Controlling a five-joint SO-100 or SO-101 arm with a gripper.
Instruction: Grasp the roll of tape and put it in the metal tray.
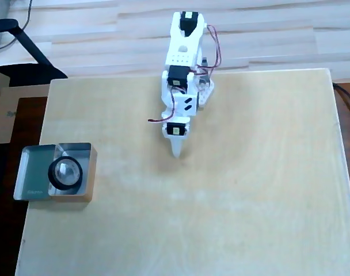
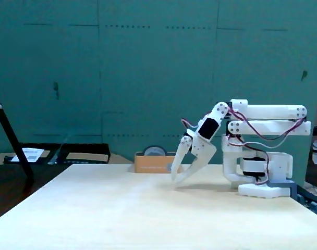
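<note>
- At the left edge of the bench (image 1: 232, 218), seen from overhead, we find the metal tray (image 1: 32, 175); we take it as our landmark; its shiny walls mirror what lies inside.
- Inside the tray, toward its right half, lies the roll of tape (image 1: 65, 175), tilted, leaning on the tray's divider; the black ring touches the tray floor and sits close to the right wall.
- Well to the right of the tray and farther back, the white arm (image 1: 183, 57) reaches over the bench; red wires loop along it.
- Its jaws (image 1: 177, 150) point down at bare wood, well apart from the tray; they hold nothing.
- From the fixed view the jaws (image 2: 175, 177) tilt down toward the bench with their tips meeting; we see them shut and empty.
- Behind them in that view the tray (image 2: 148, 162) shows at the far edge, the tape (image 2: 154, 151) rising just above its rim.
</note>
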